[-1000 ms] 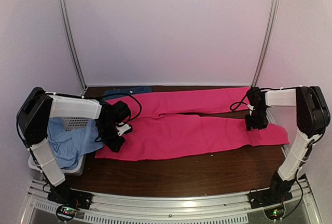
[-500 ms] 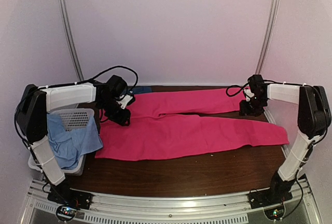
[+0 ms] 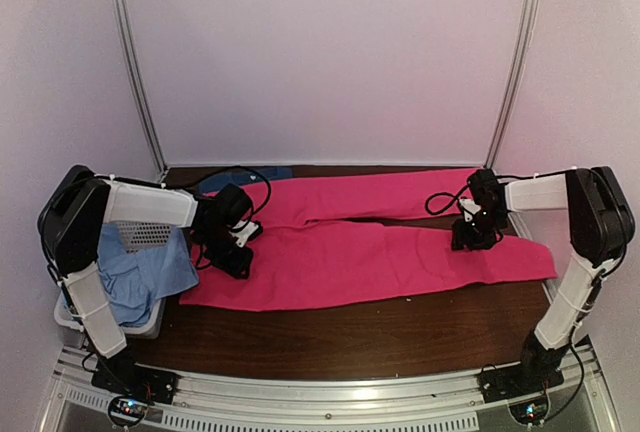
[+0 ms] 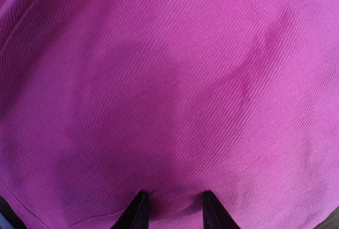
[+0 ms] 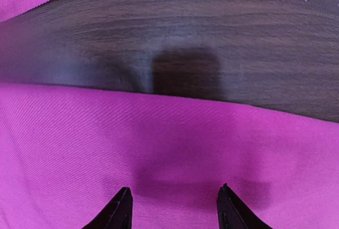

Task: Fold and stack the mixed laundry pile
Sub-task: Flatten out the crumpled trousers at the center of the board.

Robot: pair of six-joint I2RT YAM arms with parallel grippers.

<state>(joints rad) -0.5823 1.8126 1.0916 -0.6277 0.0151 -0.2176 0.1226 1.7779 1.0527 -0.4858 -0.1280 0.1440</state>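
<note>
The magenta-pink garment (image 3: pixel 370 247) lies spread flat across the table, with two long parts running left to right and a narrow gap of wood between them. My left gripper (image 3: pixel 233 255) is low over its left end. In the left wrist view the left gripper (image 4: pixel 173 210) is open, its tips on the pink cloth (image 4: pixel 169 80) with a slight ripple between them. My right gripper (image 3: pixel 470 237) is over the right part, and in the right wrist view it (image 5: pixel 175 208) stands open above the pink cloth (image 5: pixel 159 144). A pale light-blue cloth (image 3: pixel 140 272) hangs over the basket. The dark blue T-shirt (image 3: pixel 240 180) peeks out at the back left.
A white slotted basket (image 3: pixel 150 235) sits at the table's left edge under my left arm. The brown table (image 3: pixel 380 327) shows in front of the garment. Light walls and metal posts close off the back and sides.
My left gripper swung to the back of the garment's left end, then came forward again onto it. My right gripper moved back, then left and down over the garment.
</note>
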